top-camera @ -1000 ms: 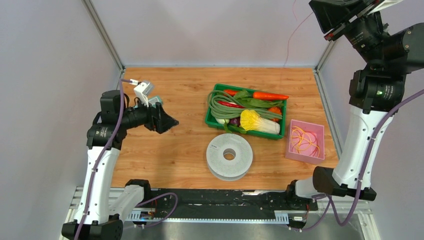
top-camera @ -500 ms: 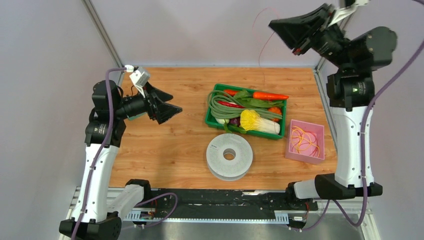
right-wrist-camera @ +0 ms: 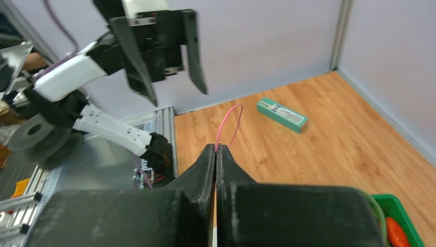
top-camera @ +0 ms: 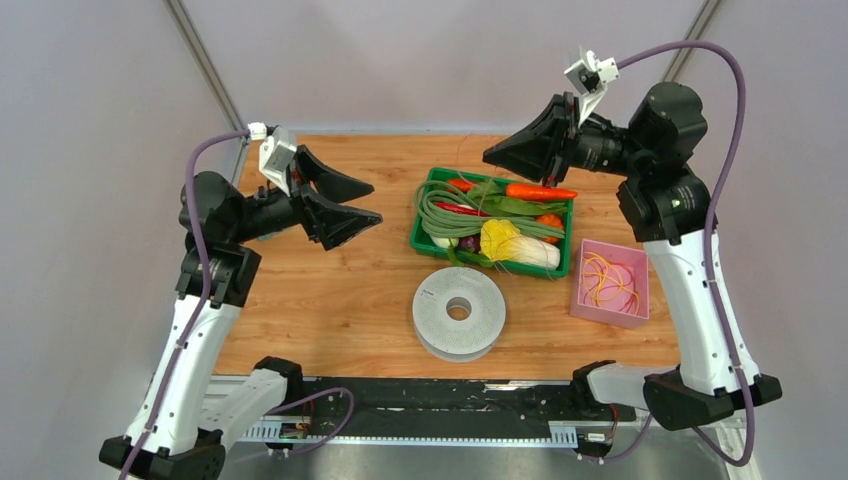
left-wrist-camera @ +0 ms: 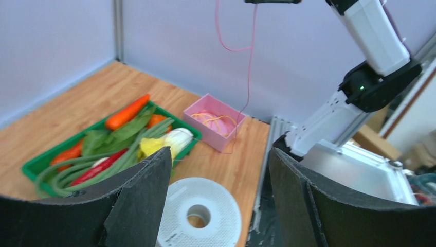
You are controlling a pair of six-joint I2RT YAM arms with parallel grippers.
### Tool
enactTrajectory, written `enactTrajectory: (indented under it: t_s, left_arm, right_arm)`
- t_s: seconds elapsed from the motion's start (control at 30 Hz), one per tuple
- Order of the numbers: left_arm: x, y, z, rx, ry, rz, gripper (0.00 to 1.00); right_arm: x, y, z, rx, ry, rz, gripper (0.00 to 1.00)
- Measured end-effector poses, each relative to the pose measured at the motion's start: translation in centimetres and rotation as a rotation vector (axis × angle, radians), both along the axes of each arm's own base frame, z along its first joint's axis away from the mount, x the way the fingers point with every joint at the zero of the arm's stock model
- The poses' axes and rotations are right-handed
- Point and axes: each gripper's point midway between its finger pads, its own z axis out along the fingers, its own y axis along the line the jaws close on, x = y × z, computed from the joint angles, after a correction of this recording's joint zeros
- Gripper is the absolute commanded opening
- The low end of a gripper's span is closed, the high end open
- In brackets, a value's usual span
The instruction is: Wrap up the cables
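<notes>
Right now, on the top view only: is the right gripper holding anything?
Observer: Yes. The right wrist view shows the right gripper shut on a pink strand.
Operator: Where does it run?
Observer: In the left wrist view it hangs down to the pink box, at its edge.
Operator: Anything else I'm missing?
Observer: A teal box lies flat on the table, mostly hidden from above by the left arm.
</notes>
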Motion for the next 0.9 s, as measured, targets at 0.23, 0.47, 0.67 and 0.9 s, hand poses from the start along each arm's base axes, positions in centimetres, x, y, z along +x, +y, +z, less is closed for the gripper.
enactTrajectory:
  t_s: [0.23,0.47,0.67,0.9]
  left_arm:
    - [1.1,-3.8,-0.3,-0.135,0.146,-0.098,0.78]
    - [-0.6,-7.1,0.1,-0.182,0.187,-0.225,0.76]
    - [-1.4,-8.3,0.4,-0.198,0.182,-0.263,0.69]
    - [-0.4,-9.3,-1.2,-0.189,0.237,-0.241,0.58]
  right_arm:
    - [-5.4,2.1,-1.4,-0.028,-0.012,0.152,0.0]
    - [-6.0,3.0,-3.1,-0.049,0.024,0.18,0.0]
    - [-6.2,3.6,-4.2,-0.061,0.053,0.197,0.0]
    - [-6.3,3.8,-4.5,-0.065,0.063,0.202,0.0]
